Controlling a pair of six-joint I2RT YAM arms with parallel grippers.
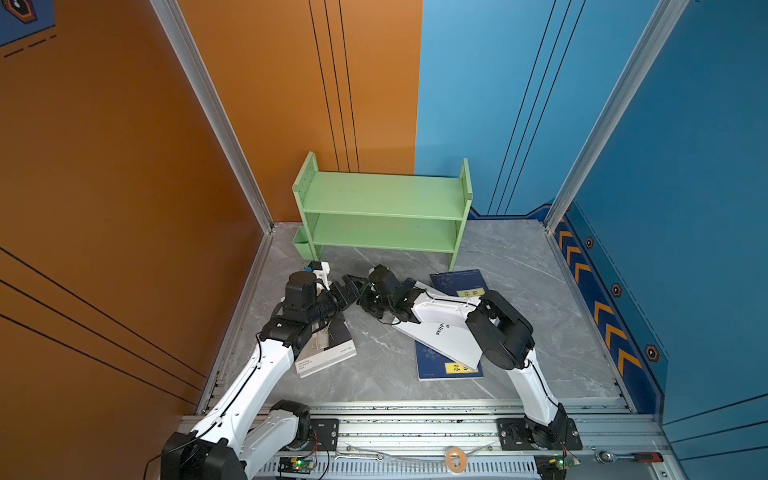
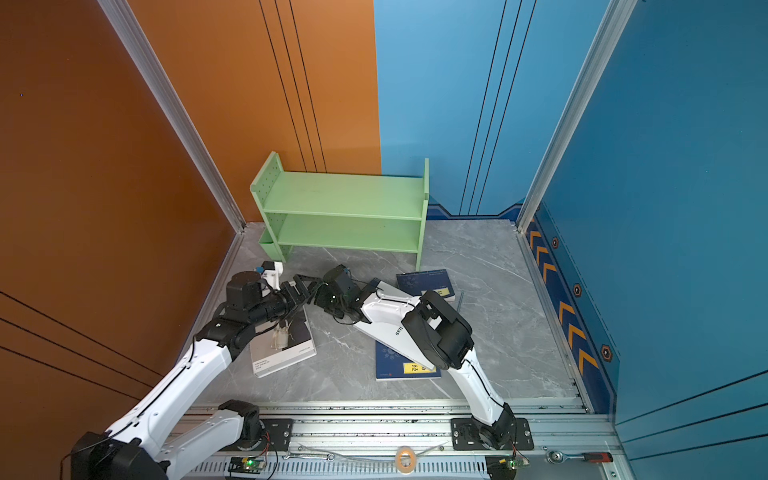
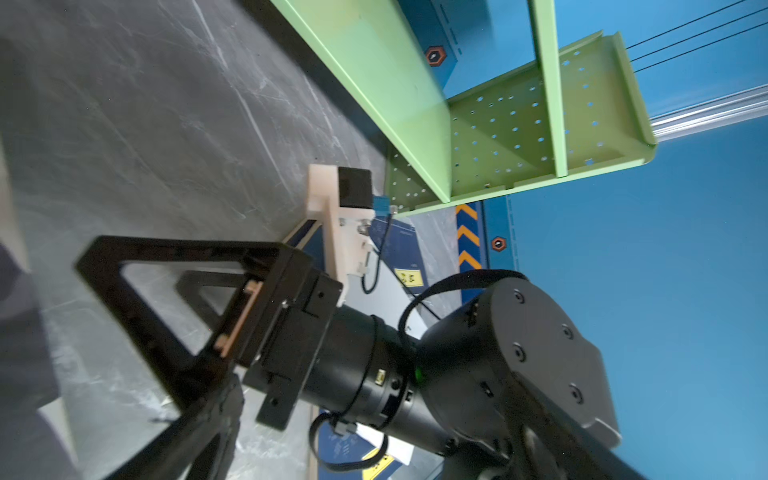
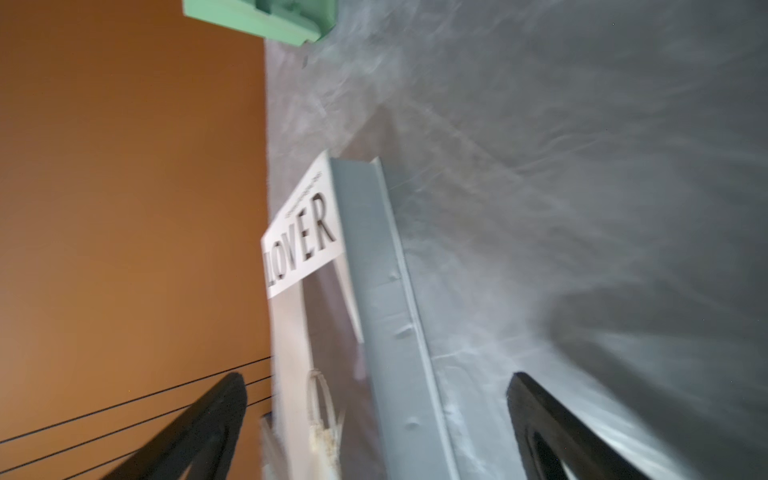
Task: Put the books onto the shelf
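The green two-tier shelf (image 1: 382,199) stands at the back with both boards bare. A thick white and grey book (image 1: 328,357) lies at the left, partly under my left arm. A white book (image 1: 440,336) lies askew on a blue book (image 1: 449,368), and another blue book (image 1: 459,282) lies near the shelf's right leg. My right gripper (image 1: 362,302) reaches across the middle. In the right wrist view it (image 4: 376,376) is open, its fingers (image 4: 208,415) either side of the thick book's (image 4: 303,241) edge, apart from it. My left gripper (image 1: 353,286) hovers open beside it, holding nothing.
A small green bin (image 1: 301,245) hangs on the shelf's left side. Orange and blue walls close in the marble table (image 1: 519,291) on three sides. A tape roll (image 1: 455,459) and a ratchet (image 1: 627,457) lie on the front rail.
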